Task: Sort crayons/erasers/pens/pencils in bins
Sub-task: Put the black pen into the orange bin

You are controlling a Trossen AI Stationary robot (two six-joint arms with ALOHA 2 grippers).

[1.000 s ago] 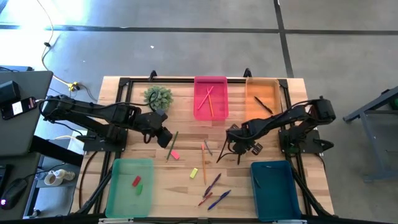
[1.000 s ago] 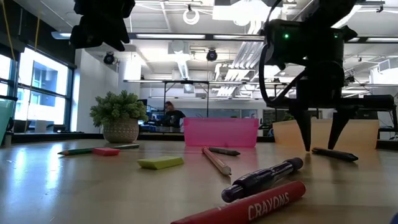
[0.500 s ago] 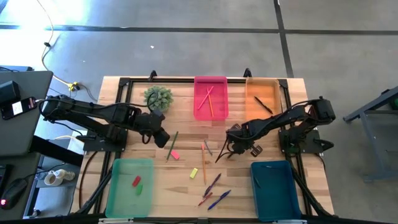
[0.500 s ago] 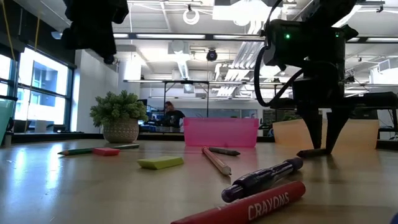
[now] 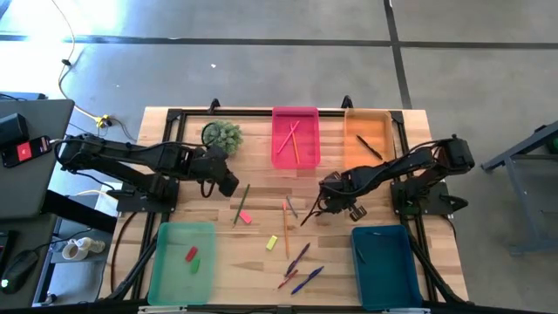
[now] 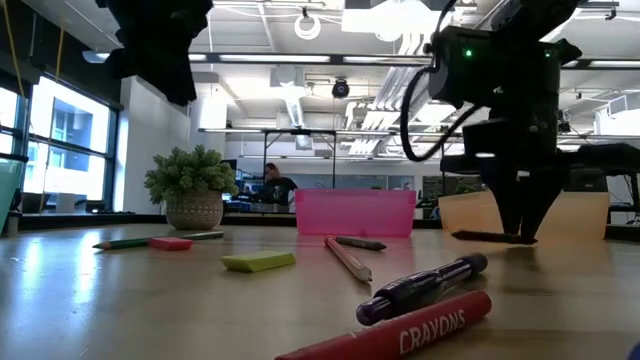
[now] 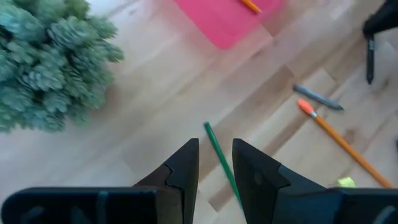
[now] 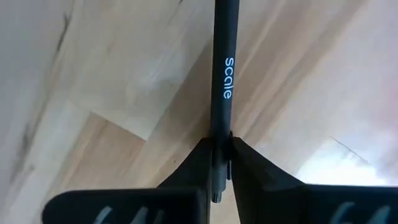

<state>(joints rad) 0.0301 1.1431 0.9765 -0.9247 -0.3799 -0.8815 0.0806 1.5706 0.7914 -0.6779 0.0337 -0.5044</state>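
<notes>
Right hand [image 8: 221, 163] fingers now together — clamped on the black pen [image 8: 223, 68], just above the table [image 5: 261, 187].

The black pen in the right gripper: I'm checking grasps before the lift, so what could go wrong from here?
The right gripper is shut on the black pen near one end, so most of its length sticks out; it may pivot or slip when lifted. In the high view the pen's free end lies close to the orange pencil and a grey stick, so a swing could knock them.
</notes>
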